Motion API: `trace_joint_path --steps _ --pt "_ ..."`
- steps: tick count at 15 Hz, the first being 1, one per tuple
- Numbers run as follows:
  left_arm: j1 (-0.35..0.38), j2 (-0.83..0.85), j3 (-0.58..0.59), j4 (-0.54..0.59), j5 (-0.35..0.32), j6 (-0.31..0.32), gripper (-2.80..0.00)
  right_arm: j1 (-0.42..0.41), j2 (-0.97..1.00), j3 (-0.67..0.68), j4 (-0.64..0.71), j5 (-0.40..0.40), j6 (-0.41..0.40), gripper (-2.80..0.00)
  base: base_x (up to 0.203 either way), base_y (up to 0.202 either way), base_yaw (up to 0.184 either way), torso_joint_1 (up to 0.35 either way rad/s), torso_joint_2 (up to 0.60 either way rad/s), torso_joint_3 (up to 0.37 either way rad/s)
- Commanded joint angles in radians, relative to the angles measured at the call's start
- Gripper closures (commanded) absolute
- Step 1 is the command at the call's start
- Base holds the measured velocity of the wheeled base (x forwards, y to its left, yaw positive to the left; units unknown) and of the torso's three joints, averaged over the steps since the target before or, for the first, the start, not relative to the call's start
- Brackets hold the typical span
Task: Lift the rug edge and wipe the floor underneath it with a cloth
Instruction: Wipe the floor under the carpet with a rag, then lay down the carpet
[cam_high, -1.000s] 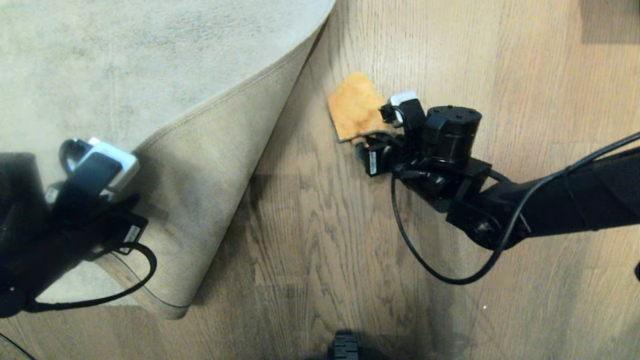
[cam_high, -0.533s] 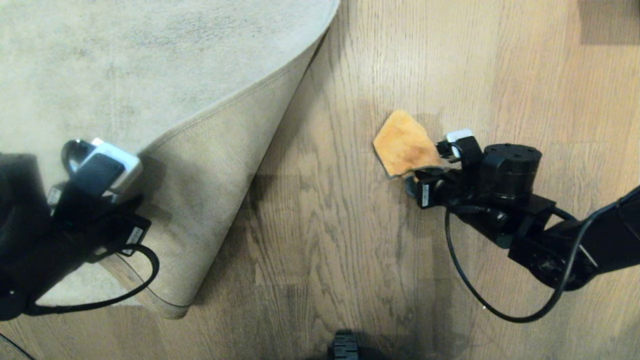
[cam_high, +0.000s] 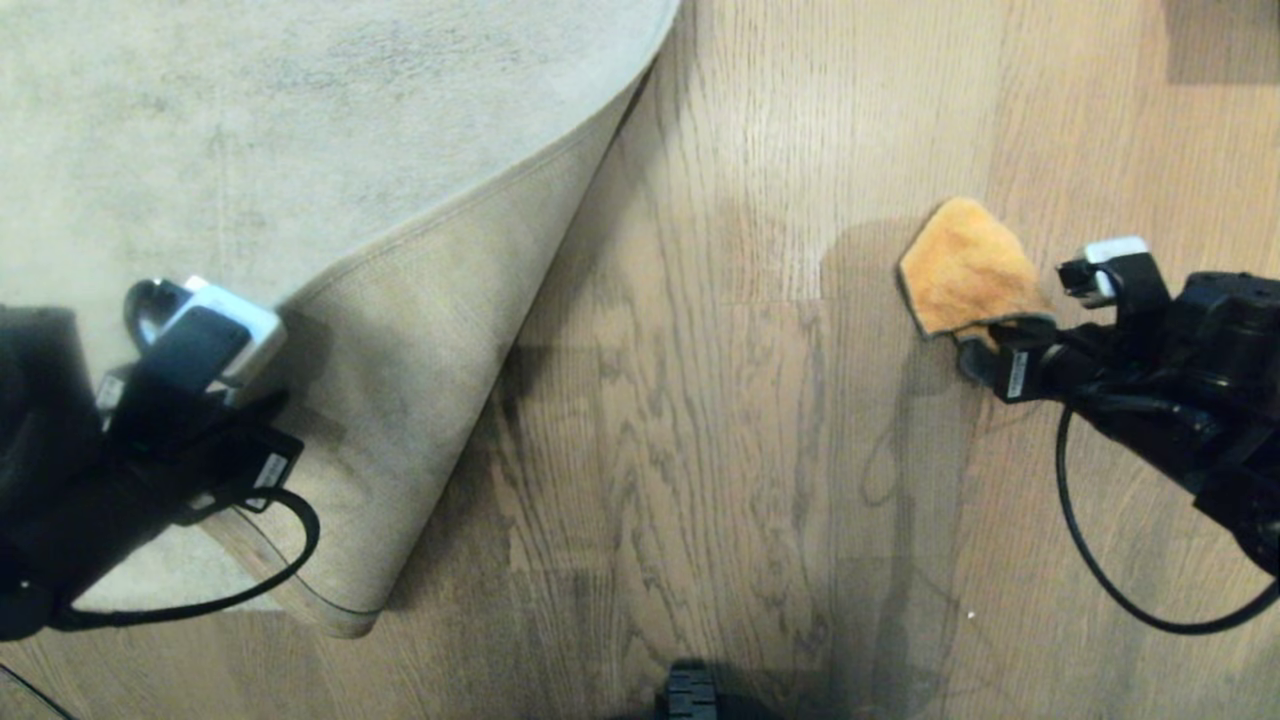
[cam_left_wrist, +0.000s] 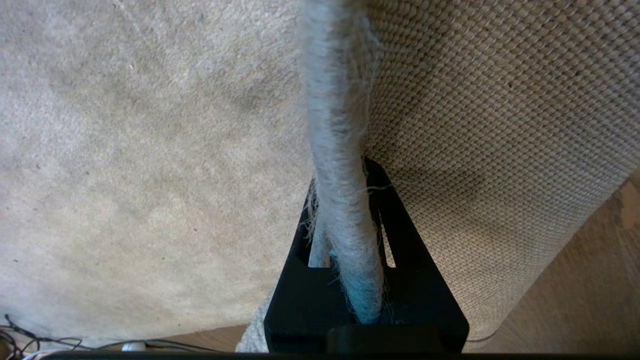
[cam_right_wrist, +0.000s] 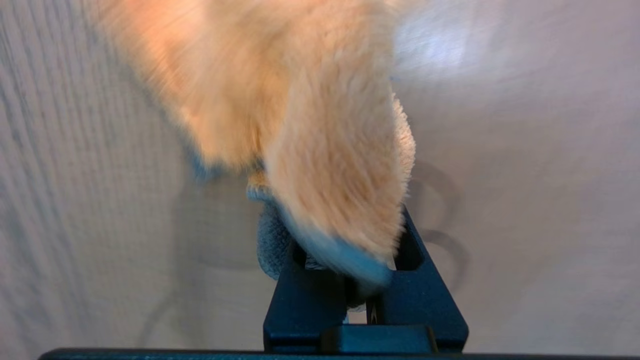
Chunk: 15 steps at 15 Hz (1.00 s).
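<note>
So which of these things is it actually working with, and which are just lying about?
In use:
- rug edge, held up by the left gripper
- cloth, clamped in the right gripper
- floor, the wood being wiped

Just lying about:
- thin dark wires beside the rug
- dark object near the robot's base

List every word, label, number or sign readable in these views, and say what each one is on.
No text can be read.
White sticker on the left hand: too small to read.
White sticker on the right hand: too small to read.
Rug edge, cloth, floor: no print.
</note>
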<state>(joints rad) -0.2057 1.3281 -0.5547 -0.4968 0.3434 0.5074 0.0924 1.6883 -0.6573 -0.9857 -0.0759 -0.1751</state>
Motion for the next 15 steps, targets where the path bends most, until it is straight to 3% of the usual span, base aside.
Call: trace_joint_path --steps 1,4,7,15 --pt "0.0 0.002 0.001 -0.002 0.002 0.003 0.0 -0.093 -0.108 0.043 -0.034 0.043 -0.023 0.0 0.0 0.0 0.0 0.0 0.0 0.0" --pt "-0.001 0.003 0.001 0.001 0.0 0.002 0.0 -0.179 -0.155 0.137 -0.142 0.054 -0.019 0.0 0.0 0.0 0.0 0.0 0.0 0.0" --pt "-0.007 0.006 0.001 0.003 -0.001 0.0 0.0 -0.235 -0.27 0.237 -0.153 0.079 -0.021 0.0 0.0 0.0 0.0 0.0 0.0 0.0" --pt "-0.014 0.014 0.001 0.001 -0.001 -0.003 0.0 -0.245 -0.553 0.576 -0.15 0.176 -0.021 0.0 0.0 0.0 0.0 0.0 0.0 0.0"
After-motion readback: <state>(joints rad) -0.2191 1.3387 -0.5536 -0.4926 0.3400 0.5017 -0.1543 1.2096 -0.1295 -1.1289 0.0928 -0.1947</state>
